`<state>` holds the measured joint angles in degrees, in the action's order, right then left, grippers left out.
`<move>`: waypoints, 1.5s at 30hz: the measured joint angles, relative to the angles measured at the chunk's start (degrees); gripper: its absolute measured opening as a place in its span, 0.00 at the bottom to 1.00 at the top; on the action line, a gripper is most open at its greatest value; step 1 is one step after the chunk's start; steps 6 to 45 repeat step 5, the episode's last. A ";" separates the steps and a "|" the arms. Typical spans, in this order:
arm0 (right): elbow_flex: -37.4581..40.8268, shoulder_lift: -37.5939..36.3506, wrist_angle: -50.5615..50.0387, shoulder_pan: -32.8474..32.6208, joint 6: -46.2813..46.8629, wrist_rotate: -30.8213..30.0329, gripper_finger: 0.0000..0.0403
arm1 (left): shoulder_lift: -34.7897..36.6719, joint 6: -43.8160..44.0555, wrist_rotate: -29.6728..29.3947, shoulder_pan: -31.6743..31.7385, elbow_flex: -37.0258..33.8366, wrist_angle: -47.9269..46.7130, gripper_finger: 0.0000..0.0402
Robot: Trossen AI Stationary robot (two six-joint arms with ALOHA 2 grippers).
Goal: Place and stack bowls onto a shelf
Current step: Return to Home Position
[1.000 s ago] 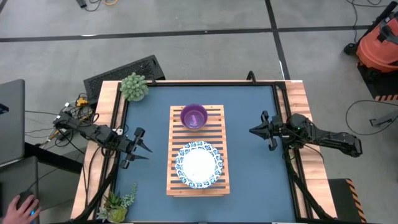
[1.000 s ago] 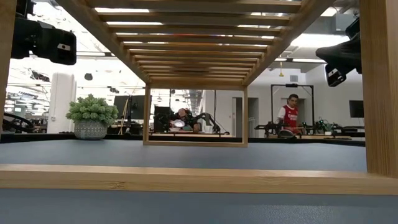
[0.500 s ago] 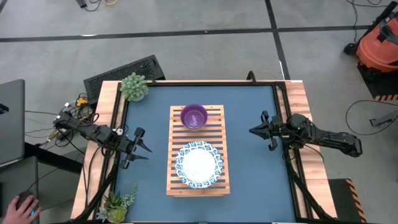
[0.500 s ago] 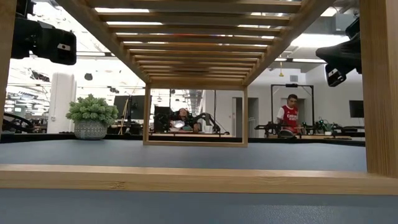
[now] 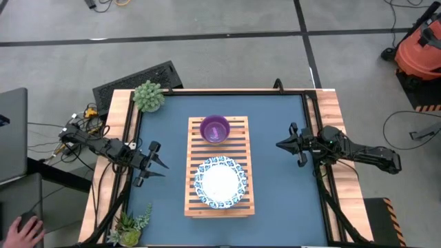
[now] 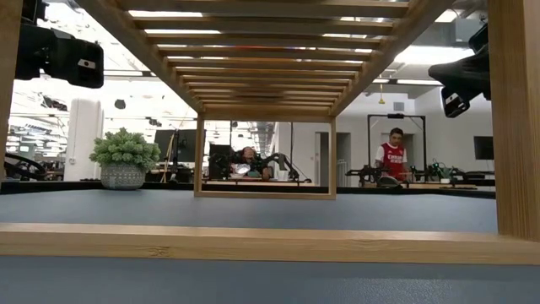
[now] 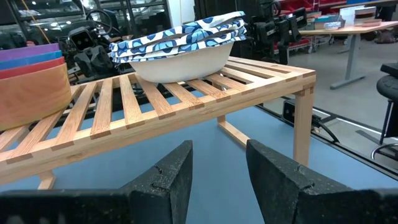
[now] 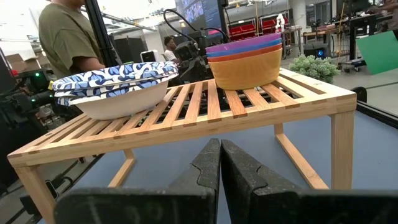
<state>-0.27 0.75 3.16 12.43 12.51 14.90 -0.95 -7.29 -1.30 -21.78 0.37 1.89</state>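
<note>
Two stacks sit on the slatted shelf (image 5: 219, 149) at the middle of the counter (image 5: 275, 200): small bowls (image 5: 215, 129), purple on top, at its 12 o'clock end, and white and blue dishes (image 5: 220, 182) at its 6 o'clock end. The left claw (image 5: 162, 169) hovers at the shelf's 9 o'clock, fingers parted and empty; the right claw (image 5: 279, 145) hovers at 3 o'clock, fingers pressed together, holding nothing.

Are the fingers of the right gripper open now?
No, the right gripper shows its two fingers pressed together, with nothing between them, in front of the shelf.
</note>
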 joint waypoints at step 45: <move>0.00 -0.01 0.00 -0.02 0.00 0.02 0.10 | 0.00 -0.01 0.00 0.01 0.01 0.01 0.35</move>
